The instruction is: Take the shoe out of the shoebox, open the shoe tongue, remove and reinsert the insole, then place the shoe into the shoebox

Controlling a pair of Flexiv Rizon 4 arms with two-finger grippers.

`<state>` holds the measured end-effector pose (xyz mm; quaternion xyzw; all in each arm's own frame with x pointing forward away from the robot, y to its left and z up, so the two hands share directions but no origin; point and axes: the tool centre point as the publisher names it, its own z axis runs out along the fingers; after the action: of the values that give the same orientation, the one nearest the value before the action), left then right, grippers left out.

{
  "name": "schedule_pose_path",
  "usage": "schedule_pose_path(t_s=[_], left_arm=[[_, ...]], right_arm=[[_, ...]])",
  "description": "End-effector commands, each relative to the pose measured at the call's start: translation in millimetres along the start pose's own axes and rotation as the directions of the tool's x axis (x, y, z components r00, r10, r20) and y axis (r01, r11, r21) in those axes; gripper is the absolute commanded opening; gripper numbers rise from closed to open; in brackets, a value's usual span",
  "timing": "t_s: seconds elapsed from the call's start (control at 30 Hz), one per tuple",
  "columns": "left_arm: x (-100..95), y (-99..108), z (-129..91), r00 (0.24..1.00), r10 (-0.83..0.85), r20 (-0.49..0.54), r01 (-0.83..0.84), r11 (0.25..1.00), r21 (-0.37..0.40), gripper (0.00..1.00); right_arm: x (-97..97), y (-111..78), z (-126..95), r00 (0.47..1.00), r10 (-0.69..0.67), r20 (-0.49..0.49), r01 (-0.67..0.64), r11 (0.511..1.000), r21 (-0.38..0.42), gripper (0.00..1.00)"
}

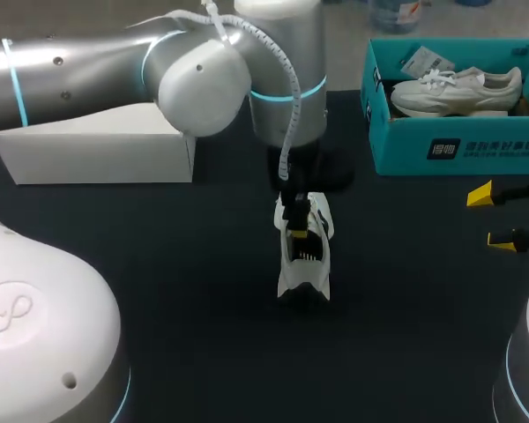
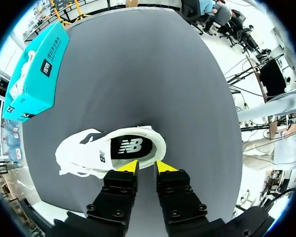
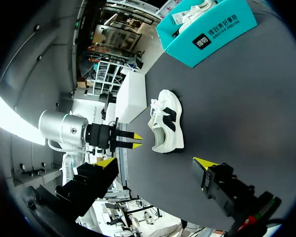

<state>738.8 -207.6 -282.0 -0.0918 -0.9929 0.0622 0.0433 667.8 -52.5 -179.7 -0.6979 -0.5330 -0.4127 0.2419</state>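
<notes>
A white shoe (image 1: 305, 260) with black side marks stands on its sole in the middle of the dark table. Its insole (image 2: 131, 146) lies inside, the heel logo showing. My left gripper (image 1: 296, 222) hangs just over the shoe's heel; its yellow fingertips (image 2: 129, 166) stand a little apart with nothing between them. From the side, the left gripper (image 3: 136, 140) is just clear of the shoe (image 3: 166, 121). My right gripper (image 3: 154, 163) is wide open and empty, at the table's right edge (image 1: 495, 217). The teal shoebox (image 1: 397, 145) stands at the back right.
A second white shoe (image 1: 458, 88) lies inside the shoebox (image 2: 37, 69). The white box lid (image 1: 97, 150) rests at the back left, beside my left arm. Bare dark table lies in front of the shoe and between it and the right gripper.
</notes>
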Motion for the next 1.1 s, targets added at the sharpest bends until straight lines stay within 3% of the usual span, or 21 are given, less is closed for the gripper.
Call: schedule_pose_path(t_s=[0.03,0.1,0.23,0.4,0.57,0.73,1.1], left_arm=[[17.2,-0.6,4.3,0.996,-0.055,0.063,0.055,0.998,0.01,0.88],[20.9,-2.6,8.6,0.99,-0.069,0.127,0.069,0.998,0.003,0.91],[17.8,-6.7,23.4,0.994,-0.046,0.101,0.049,0.998,-0.029,1.0],[3.2,-8.5,38.8,0.992,-0.052,0.112,0.057,0.998,-0.033,1.0],[-1.0,-7.0,50.5,0.995,-0.058,0.085,0.06,0.998,-0.025,1.0],[-4.6,-2.8,67.5,0.996,-0.087,-0.009,0.087,0.996,-0.021,1.0],[4.8,-2.2,97.8,0.991,-0.108,-0.084,0.107,0.994,-0.015,1.0]], right_arm=[[0.4,-4.1,-1.6,1.0,0.002,0.003,-0.002,1.0,-0.006,1.0],[0.4,-4.1,-1.6,1.0,0.002,0.003,-0.002,1.0,-0.006,1.0],[0.4,-4.1,-1.6,1.0,0.002,0.003,-0.002,1.0,-0.006,1.0],[0.4,-4.1,-1.6,1.0,0.002,0.003,-0.002,1.0,-0.006,1.0],[0.4,-4.1,-1.6,1.0,0.002,0.003,-0.002,1.0,-0.006,1.0],[0.4,-4.1,-1.6,1.0,0.002,0.003,-0.002,1.0,-0.006,1.0],[0.4,-4.1,-1.6,1.0,0.002,0.003,-0.002,1.0,-0.006,1.0]])
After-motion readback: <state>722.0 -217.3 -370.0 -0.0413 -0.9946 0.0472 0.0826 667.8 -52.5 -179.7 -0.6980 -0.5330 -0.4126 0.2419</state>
